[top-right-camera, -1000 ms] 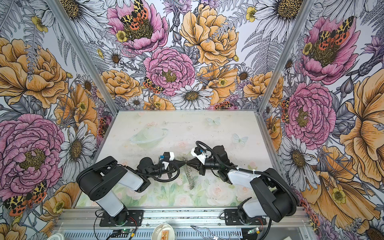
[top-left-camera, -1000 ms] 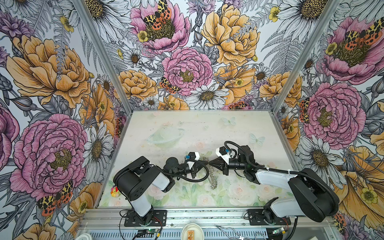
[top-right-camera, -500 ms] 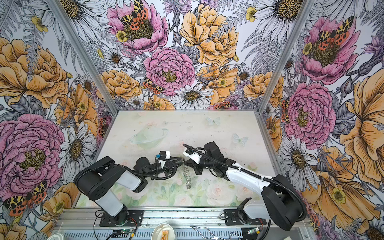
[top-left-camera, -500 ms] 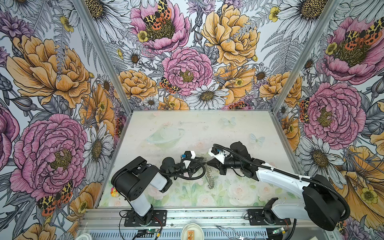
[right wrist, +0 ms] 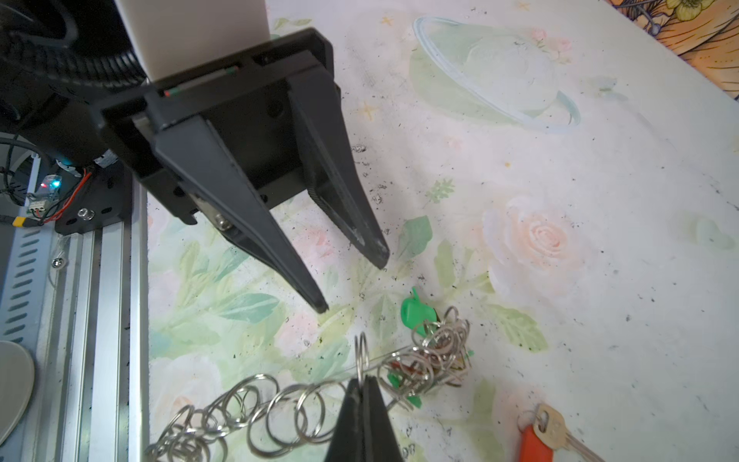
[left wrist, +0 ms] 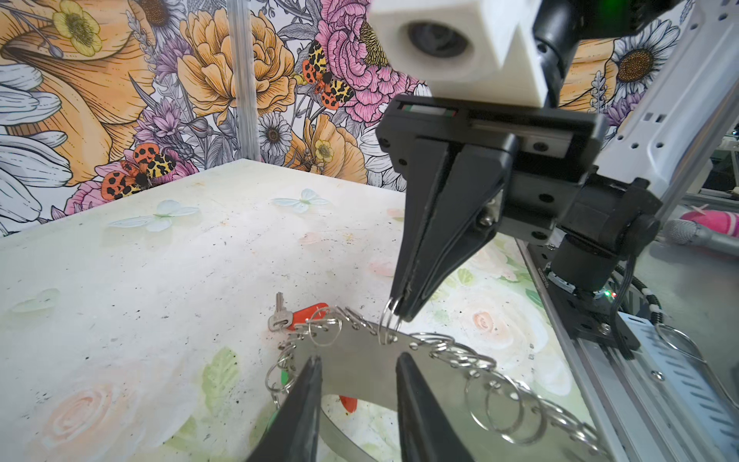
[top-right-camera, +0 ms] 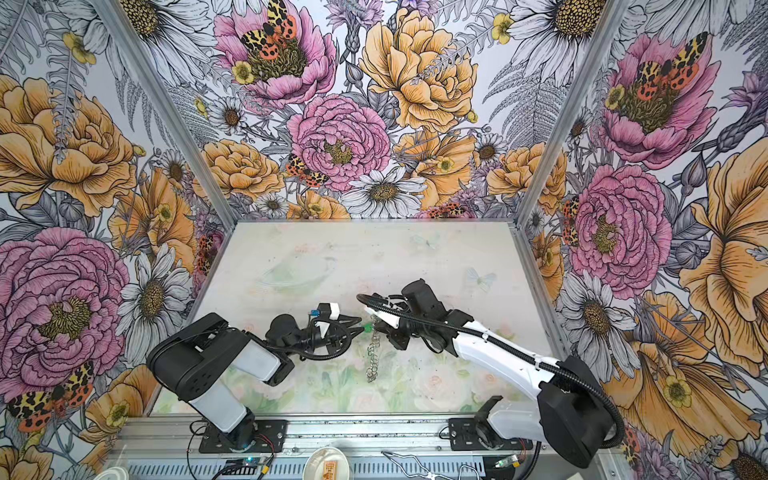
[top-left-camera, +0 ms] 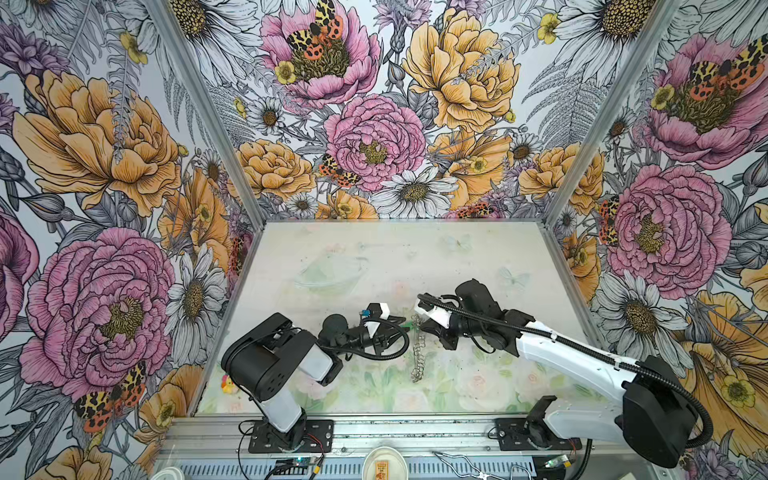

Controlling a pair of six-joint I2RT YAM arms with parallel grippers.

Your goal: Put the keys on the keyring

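Bright even lighting, soft shadows, wrist views distorted, near edges blurred

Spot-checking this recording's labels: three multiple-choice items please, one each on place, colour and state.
1. The red key lies: A) on the table beside the keyring; B) on a shelf; C) in a bowl.
2. The key head nearest the left gripper is: A) green; B) blue; C) black.
3. The right gripper is: A) open; B) shut on a split ring; C) shut and empty.
Answers: 1 A, it lies flat on the table; 2 A, the cover is bright green; 3 B, its tips pinch one ring.
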